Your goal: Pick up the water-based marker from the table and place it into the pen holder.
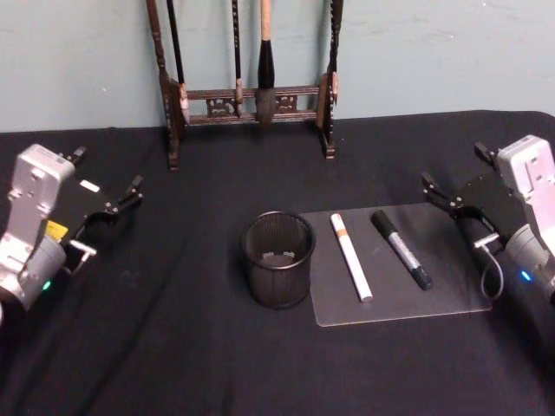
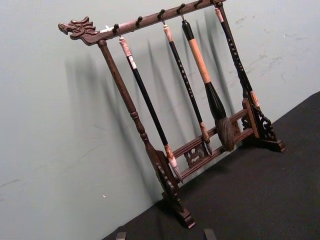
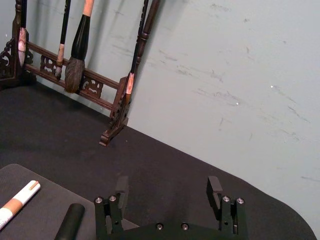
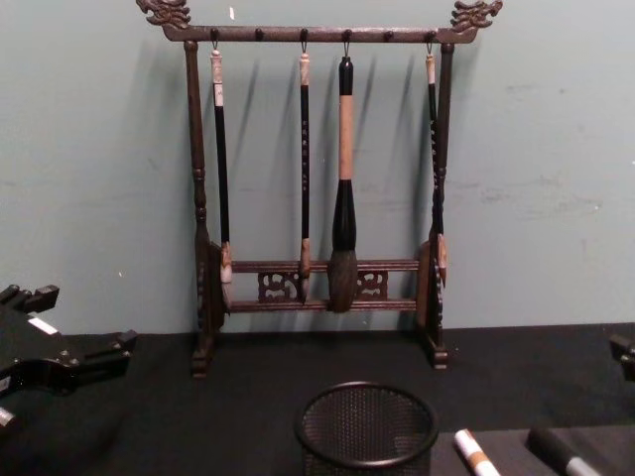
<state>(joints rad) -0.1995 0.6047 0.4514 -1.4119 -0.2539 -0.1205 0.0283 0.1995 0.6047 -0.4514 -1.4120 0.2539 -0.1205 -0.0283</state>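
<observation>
Since both markers are lying on a clear plastic mat (image 1: 442, 264) at 3 o'clock of the pen holder (image 1: 277, 260), the right gripper (image 1: 452, 164) is being judged the nearer one. It's hovering just off the mat's far right corner. The black marker (image 1: 401, 249) is sitting at roughly 7 o'clock from its fingers, and the white marker (image 1: 350, 256) with the orange band is a bit further, near 8. Which one is water-based isn't being given away by any readable label, tbh.

Both are lying flat, side by side but apart, with long axes running 11 to 5 in the head view. A wrist turn is probably being called for to get the fingers across a barrel. The right fingers are being held wide, with nothing in them. The left gripper (image 1: 106, 171) is being parked well off at the holder's 10 o'clock, fingers also spread and empty.

The holder is round black wire mesh with a solid rim, short, wide and upright. The markers are smooth slim cylinders, likely rollers. Black cloth (image 1: 173, 347) is covering the table, and a wooden brush rack (image 1: 247, 100) is standing at 12.
</observation>
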